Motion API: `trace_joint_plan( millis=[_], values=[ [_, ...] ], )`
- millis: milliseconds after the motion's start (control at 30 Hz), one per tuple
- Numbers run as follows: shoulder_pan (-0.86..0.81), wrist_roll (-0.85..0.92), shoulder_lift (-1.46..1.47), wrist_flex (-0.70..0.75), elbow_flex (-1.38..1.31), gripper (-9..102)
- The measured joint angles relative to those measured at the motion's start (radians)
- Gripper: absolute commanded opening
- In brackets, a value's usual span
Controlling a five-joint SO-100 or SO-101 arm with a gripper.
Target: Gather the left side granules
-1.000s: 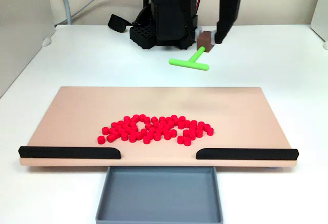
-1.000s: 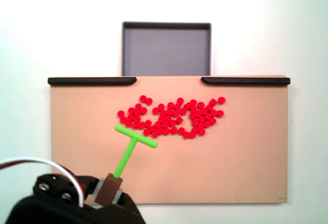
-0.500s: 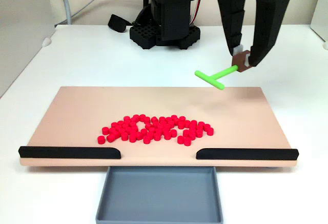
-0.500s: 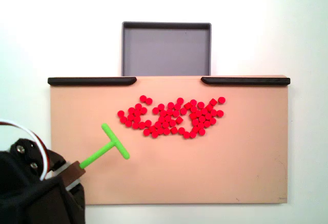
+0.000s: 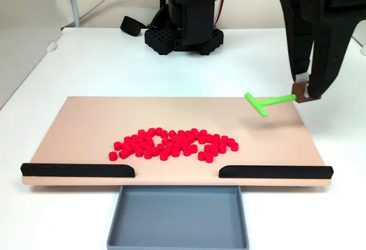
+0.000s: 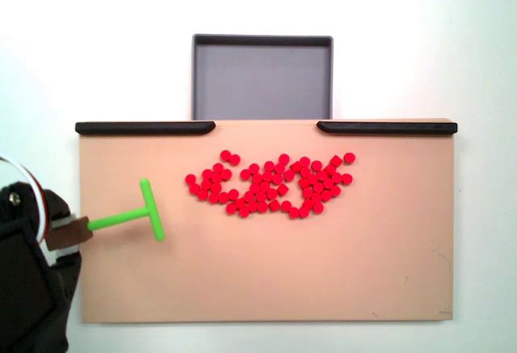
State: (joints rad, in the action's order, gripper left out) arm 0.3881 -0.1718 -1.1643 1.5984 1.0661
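Several red granules (image 5: pixel 174 143) lie in a loose band on the peach board (image 5: pixel 86 130), also seen as granules (image 6: pixel 271 185) on the board (image 6: pixel 323 272) from above. My gripper (image 5: pixel 304 91) is shut on the brown handle of a green T-shaped pusher (image 5: pixel 264 102). In the front fixed view it hangs over the board's right far corner. In the top fixed view the gripper (image 6: pixel 63 233) is at the board's left edge, and the pusher (image 6: pixel 137 214) head stands left of the granules, apart from them.
Two black rails (image 5: pixel 77 170) (image 5: pixel 275 172) line the board's near edge with a gap between them. A grey tray (image 5: pixel 177 218) sits below that gap, seen as the tray (image 6: pixel 262 77) from above. The arm's black base (image 5: pixel 186 32) stands behind the board.
The arm swung the pusher from behind the board toward its side edge: rightward in the front view, leftward and up in the top view. The granules have not moved.
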Motion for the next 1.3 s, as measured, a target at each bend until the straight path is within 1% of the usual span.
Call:
trace_joint_plan(
  millis=[333,533,1033,1300],
  values=[
    [0.002,0.000,0.026,-0.032,-0.002,0],
    [-0.026,0.000,0.044,-0.058,-0.002,0],
    [-0.048,-0.149,0.120,-0.054,-0.091,0],
    [-0.044,-0.164,0.129,-0.052,-0.092,0]
  ],
)
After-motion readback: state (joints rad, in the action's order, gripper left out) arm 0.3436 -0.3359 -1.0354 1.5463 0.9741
